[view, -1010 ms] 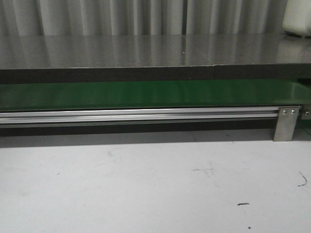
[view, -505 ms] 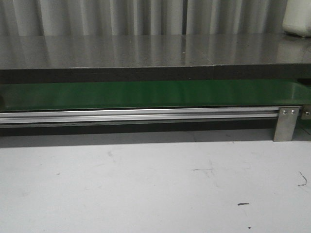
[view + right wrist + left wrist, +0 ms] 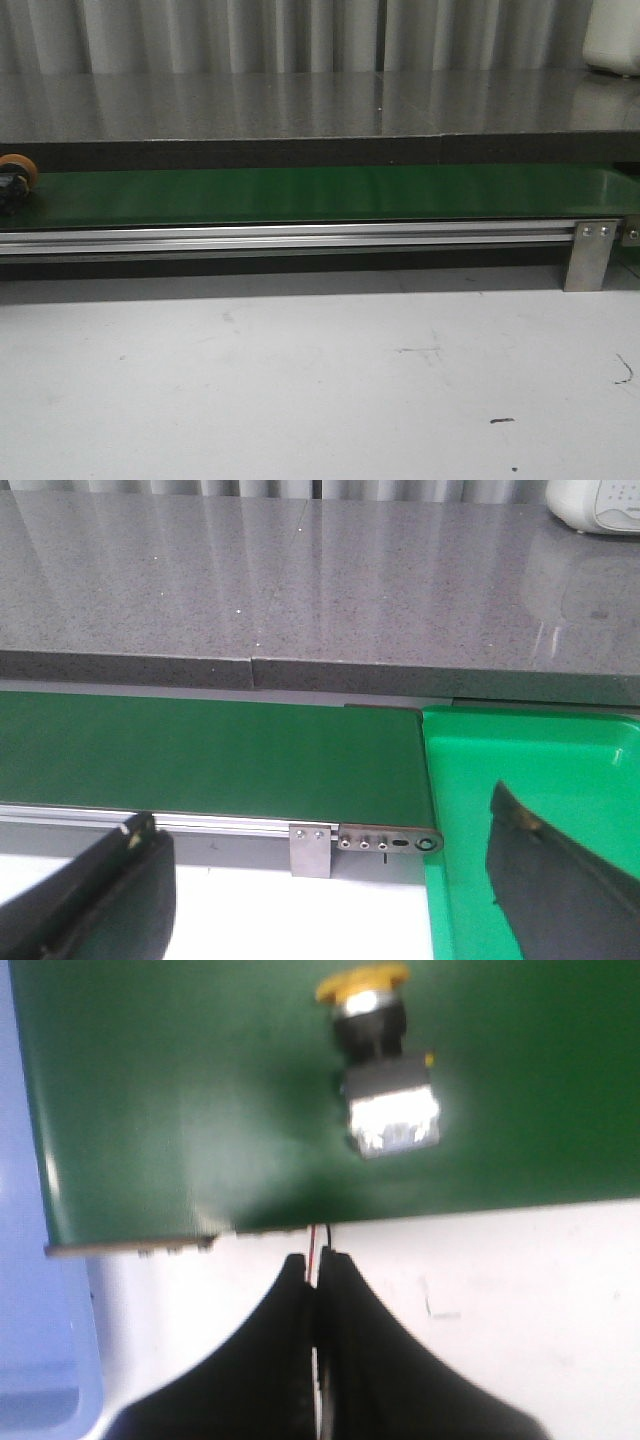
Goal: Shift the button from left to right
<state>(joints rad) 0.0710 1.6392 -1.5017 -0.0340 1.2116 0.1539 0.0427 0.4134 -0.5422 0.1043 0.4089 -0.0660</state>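
Front view: the button [image 3: 17,178] sits at the far left end of the green belt [image 3: 320,194], no arms showing.

Left wrist view: left gripper [image 3: 316,1265] is pinched closed on nothing, hanging over the white table just short of the belt edge. The button lies straight out past its tips, long axis pointing away, orange cap farthest.

Right wrist view: right gripper [image 3: 330,860] is spread wide by the green tray [image 3: 530,780], no button in sight. I'd say the left arm is nearer.

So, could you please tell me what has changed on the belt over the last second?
The button has come into the front view at the far left end of the green belt, which was bare before. The rail and grey counter look unchanged.
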